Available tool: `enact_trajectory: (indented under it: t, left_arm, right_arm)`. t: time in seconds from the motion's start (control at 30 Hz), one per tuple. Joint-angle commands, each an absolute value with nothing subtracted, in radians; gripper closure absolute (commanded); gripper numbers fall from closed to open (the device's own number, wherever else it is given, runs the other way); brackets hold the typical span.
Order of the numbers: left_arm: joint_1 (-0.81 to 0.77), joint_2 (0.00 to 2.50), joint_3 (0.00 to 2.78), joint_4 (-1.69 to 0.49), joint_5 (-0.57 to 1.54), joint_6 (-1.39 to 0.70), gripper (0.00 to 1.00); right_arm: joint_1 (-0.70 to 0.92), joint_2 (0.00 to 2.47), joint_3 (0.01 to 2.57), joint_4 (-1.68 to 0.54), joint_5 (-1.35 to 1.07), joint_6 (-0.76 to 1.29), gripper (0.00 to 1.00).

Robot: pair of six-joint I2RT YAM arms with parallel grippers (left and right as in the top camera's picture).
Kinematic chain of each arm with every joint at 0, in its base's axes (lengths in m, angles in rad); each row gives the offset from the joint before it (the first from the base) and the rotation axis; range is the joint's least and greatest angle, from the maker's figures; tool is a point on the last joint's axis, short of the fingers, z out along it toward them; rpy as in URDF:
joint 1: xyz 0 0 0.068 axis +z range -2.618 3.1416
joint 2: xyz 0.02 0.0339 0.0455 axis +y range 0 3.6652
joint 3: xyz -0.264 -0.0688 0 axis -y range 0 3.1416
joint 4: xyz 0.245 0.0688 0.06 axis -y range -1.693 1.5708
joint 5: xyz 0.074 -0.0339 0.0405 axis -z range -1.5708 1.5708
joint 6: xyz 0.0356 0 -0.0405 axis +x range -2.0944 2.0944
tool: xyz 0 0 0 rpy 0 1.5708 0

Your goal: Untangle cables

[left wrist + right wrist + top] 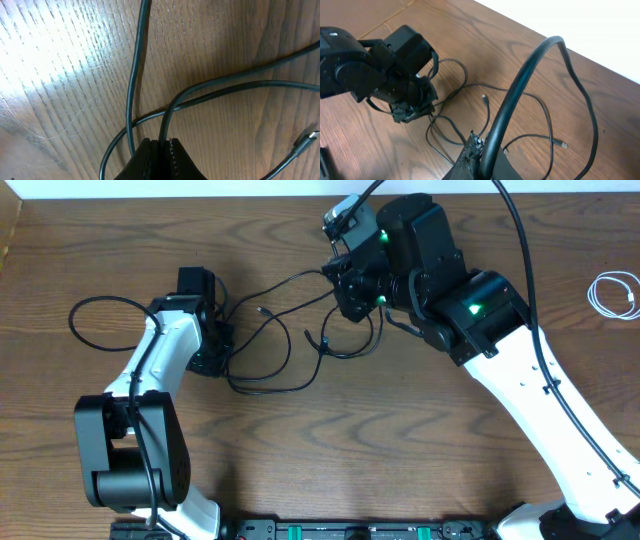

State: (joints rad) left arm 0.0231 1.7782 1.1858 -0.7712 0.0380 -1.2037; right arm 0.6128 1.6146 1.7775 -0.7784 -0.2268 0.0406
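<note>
Nearest the lens, the left gripper has its ribbed black fingers clenched on a strand of the black cables, low over the wood-grain table. From the left gripper the thin, round, matte cords spread in loose crossing loops toward the right gripper. It sits higher and is clenched too. A strand leads into its tips, so you likely hold one there, though the arm's thick wire blocks part of the view. Expect the cords to be light, limp and a little slick. Pinch mid-strand near a crossing, not at the small plug, and pull gently. The white cable lies coiled well apart from the left gripper, beyond the right arm.
</note>
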Motion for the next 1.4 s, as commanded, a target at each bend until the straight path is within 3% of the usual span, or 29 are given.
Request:
enact_trajectory:
  t: [0.0, 0.17, 0.43, 0.77, 0.87, 0.97, 1.27, 1.37]
  left_arm:
    - [0.030, 1.784, 1.181, -0.766, -0.001, -1.197, 0.91]
    - [0.030, 1.784, 1.181, -0.766, -0.043, -1.197, 0.88]
    - [0.030, 1.784, 1.181, -0.765, -0.043, -1.197, 0.87]
    - [0.030, 1.784, 1.181, -0.765, -0.043, -1.197, 0.87]
    - [0.030, 1.784, 1.188, -0.762, -0.042, -1.187, 0.87]
    - [0.030, 1.783, 1.206, -0.716, -0.035, -1.047, 0.87]
    - [0.186, 1.782, 1.210, -0.813, -0.045, -1.114, 0.87]
    - [0.249, 1.782, 1.209, -0.838, -0.030, -1.116, 0.87]
  right_arm:
    - [0.610, 1.591, 1.786, -0.780, -0.212, 0.067, 0.99]
    - [0.610, 1.591, 1.785, -0.860, -0.212, 0.093, 0.87]
    - [0.607, 1.591, 1.785, -0.993, -0.128, 0.089, 0.85]
    - [0.608, 1.651, 1.785, -0.969, -0.104, 0.147, 0.78]
    - [0.611, 1.713, 1.785, -0.953, -0.123, 0.218, 0.69]
    - [0.612, 1.799, 1.785, -0.933, -0.196, 0.220, 0.56]
    - [0.685, 2.040, 1.785, -0.706, -0.410, 0.100, 0.46]
    - [0.725, 2.122, 1.785, -0.611, -0.411, 0.025, 0.35]
